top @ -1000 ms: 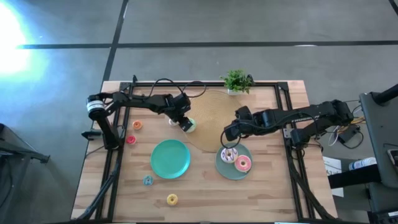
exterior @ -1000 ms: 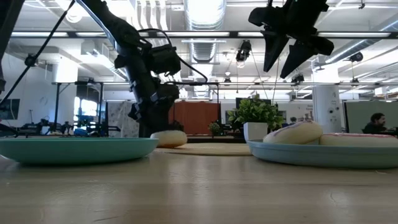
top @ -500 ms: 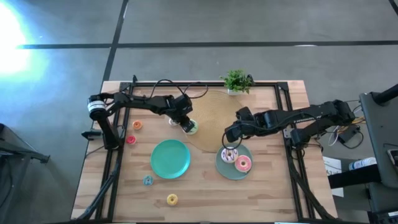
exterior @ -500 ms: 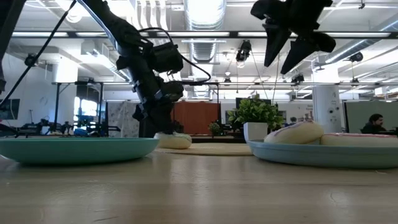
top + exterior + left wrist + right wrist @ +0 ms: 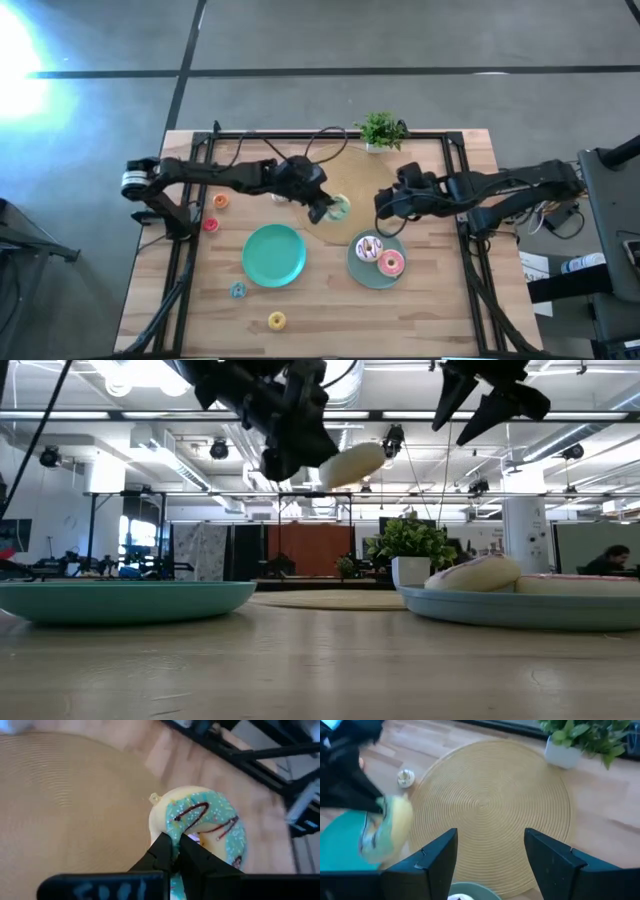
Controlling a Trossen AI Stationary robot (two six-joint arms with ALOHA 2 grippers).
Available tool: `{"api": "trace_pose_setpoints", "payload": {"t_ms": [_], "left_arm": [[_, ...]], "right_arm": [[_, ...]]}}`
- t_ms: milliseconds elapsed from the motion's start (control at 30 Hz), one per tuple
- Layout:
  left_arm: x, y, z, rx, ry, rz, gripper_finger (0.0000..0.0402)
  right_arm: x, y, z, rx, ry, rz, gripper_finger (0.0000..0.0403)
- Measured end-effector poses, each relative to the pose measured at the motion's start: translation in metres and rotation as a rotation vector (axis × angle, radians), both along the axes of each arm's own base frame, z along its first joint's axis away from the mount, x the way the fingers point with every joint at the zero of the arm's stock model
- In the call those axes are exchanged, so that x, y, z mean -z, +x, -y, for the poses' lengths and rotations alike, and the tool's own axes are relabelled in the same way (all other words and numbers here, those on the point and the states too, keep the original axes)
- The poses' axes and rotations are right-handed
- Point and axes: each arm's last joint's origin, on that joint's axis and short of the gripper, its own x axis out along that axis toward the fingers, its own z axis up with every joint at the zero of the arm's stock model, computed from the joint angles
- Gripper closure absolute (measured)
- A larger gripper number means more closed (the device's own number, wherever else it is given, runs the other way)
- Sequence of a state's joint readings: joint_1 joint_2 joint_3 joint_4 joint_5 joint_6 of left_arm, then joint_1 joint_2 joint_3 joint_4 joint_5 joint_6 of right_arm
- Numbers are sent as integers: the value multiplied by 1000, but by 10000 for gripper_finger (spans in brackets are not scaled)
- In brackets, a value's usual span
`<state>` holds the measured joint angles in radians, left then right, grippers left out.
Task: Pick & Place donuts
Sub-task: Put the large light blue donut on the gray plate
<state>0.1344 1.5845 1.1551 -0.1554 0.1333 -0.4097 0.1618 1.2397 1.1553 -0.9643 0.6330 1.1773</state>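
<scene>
Green-iced donut [image 5: 338, 208] is off the table: we've got it pinched in the left gripper [image 5: 326, 209], fingers [image 5: 167, 851] clamped on its ring, held above the tan mat [image 5: 352, 180]. We have the right gripper [image 5: 385, 208] hovering above the grey-green plate's [image 5: 361, 271] far edge, fingers spread, holding nothing. On that plate: white donut [image 5: 368, 249] with dark drizzle and pink donut [image 5: 391, 263]. Teal plate [image 5: 273, 254] sits bare, left of it. We see the yellow donut [image 5: 276, 321] near the front edge.

text: none readable | labels: none | signs: none
</scene>
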Motion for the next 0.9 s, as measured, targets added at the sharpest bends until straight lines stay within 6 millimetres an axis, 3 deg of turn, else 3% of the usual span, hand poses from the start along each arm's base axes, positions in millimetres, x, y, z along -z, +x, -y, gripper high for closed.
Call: {"api": "trace_pose_setpoints", "payload": {"t_ms": [100, 267, 467, 733, 900], "left_arm": [[5, 9, 14, 33, 9, 22, 401], [8, 23, 56, 138, 69, 111, 401], [32, 36, 95, 116, 143, 100, 401], [51, 78, 120, 22, 149, 84, 401], [62, 108, 140, 10, 163, -17, 401]], "right_arm": [[-4, -7, 1, 10, 4, 11, 184], [-4, -14, 2, 60, 27, 5, 184], [-1, -15, 2, 58, 32, -39, 184], [-4, -28, 4, -43, -37, -142, 184], [-13, -44, 3, -99, -56, -123, 184]]}}
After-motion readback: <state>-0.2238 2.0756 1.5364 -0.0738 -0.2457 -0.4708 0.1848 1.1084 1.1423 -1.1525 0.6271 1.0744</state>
